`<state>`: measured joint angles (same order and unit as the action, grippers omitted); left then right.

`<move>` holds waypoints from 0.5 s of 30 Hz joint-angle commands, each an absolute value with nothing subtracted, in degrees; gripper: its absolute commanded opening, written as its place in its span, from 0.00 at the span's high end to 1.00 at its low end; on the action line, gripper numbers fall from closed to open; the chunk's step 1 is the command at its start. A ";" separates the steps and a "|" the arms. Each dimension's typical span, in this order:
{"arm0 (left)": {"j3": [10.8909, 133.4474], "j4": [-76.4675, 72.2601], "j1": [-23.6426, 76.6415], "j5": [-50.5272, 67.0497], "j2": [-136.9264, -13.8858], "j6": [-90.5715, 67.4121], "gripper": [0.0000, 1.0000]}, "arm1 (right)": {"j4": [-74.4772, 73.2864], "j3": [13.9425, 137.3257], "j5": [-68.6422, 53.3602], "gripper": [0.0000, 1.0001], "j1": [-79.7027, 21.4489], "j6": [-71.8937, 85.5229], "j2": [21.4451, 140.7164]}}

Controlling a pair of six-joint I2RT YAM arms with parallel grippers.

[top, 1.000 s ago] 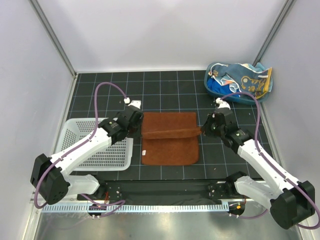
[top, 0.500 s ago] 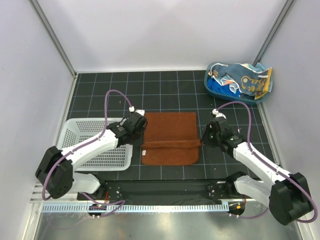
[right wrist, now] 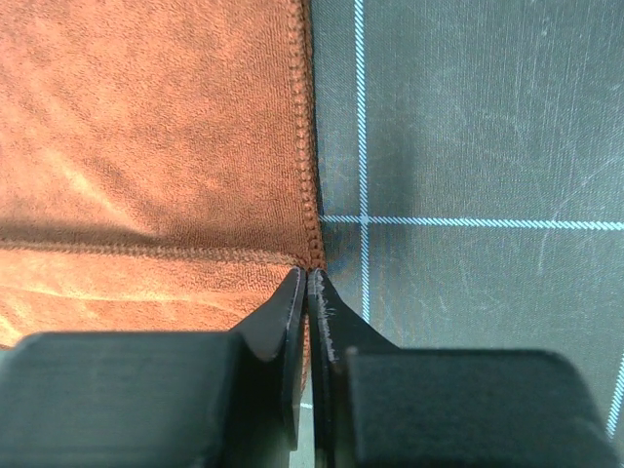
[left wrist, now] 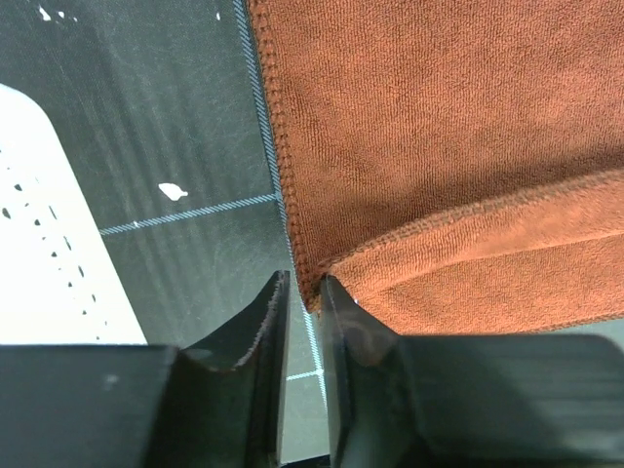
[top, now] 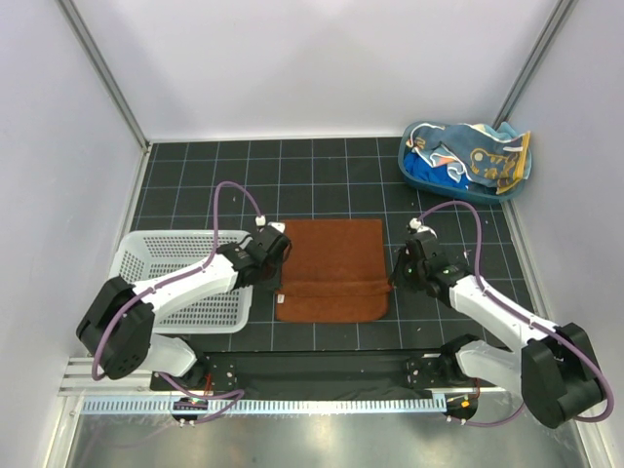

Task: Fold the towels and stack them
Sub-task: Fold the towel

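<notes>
A rust-brown towel [top: 331,255] lies flat on the black grid table between my two arms, with a flap folded over near its front edge [top: 331,290]. In the left wrist view the flap's corner [left wrist: 468,273] lies just past my left gripper [left wrist: 304,283]. Its jaws stand slightly apart, with the towel's corner and table showing between them. My right gripper [right wrist: 307,275] is pinched on the towel's [right wrist: 146,146] right edge at the fold. In the top view the left gripper [top: 278,268] and right gripper [top: 395,276] sit low at the towel's two sides. More towels [top: 483,156], light blue and patterned, are heaped in the tub.
A white mesh basket [top: 146,244] stands just left of the left gripper, under that arm. The blue plastic tub [top: 414,171] sits at the back right corner. A black strip and a metal rail [top: 322,402] run along the near edge. White walls close in both sides.
Both grippers carried the raised fold of the brown towel toward the near edge and lowered it onto the cloth. The left jaws have parted off the corner.
</notes>
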<state>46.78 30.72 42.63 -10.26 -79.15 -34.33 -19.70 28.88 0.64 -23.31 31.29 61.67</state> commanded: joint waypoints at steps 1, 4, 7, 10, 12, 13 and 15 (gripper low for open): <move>46.49 29.44 42.89 -10.72 -79.37 -34.45 0.76 | -17.84 28.48 1.67 0.89 -23.64 32.61 61.88; 46.67 29.71 42.89 -10.90 -78.66 -34.19 0.71 | -18.45 28.74 1.76 0.79 -23.73 32.78 61.09; 47.28 30.50 42.80 -10.81 -77.78 -34.01 0.65 | -20.56 29.53 1.93 0.66 -23.64 32.96 59.16; 48.69 31.29 42.89 -8.71 -75.59 -34.10 0.63 | -23.19 31.02 2.46 0.59 -23.64 32.87 56.70; 49.57 31.81 42.89 -8.00 -73.67 -34.28 0.62 | -24.34 32.33 2.90 0.58 -23.64 32.96 55.47; 50.61 32.16 42.89 -7.91 -73.13 -34.28 0.61 | -25.04 32.69 2.73 0.57 -23.64 33.13 54.33; 51.85 32.17 42.89 -7.65 -72.60 -34.28 0.60 | -25.22 33.66 1.76 0.58 -23.82 33.57 53.70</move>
